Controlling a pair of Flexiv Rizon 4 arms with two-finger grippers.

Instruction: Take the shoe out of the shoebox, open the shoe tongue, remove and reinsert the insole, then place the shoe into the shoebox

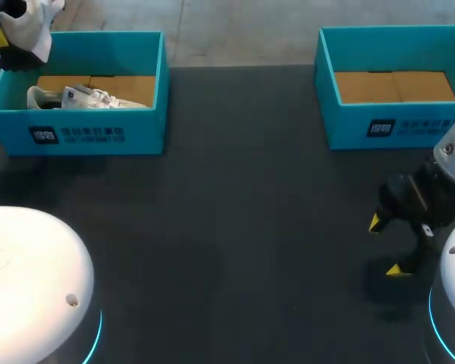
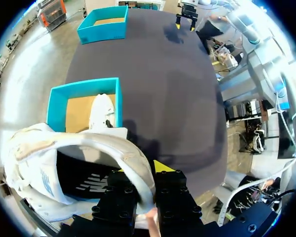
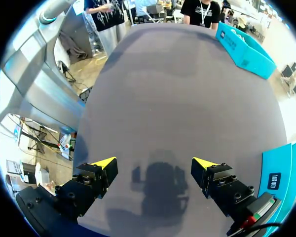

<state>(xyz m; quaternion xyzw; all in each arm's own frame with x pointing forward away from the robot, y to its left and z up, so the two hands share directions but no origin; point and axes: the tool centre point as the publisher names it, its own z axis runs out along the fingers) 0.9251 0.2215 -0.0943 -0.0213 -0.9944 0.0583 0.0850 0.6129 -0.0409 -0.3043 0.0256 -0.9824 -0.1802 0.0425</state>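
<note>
My left gripper (image 1: 11, 47) hangs above the back-left corner of the left teal shoebox (image 1: 98, 133), shut on a white shoe (image 1: 36, 21). In the left wrist view its fingers pinch the padded collar rim of that white shoe (image 2: 64, 153) at the left gripper (image 2: 143, 173), and the dark insole shows inside. A second white shoe (image 1: 83, 97) lies in the box on the brown bottom, also visible as the second shoe (image 2: 101, 111) under the gripper. My right gripper (image 1: 385, 246) stands open low over the table at the right, with nothing between the fingers of the right gripper (image 3: 154, 165).
A second teal shoebox (image 1: 394, 121) with a bare brown bottom stands at the back right, just beyond my right arm. Dark table surface (image 1: 250, 227) stretches between the two boxes and forward to the front edge.
</note>
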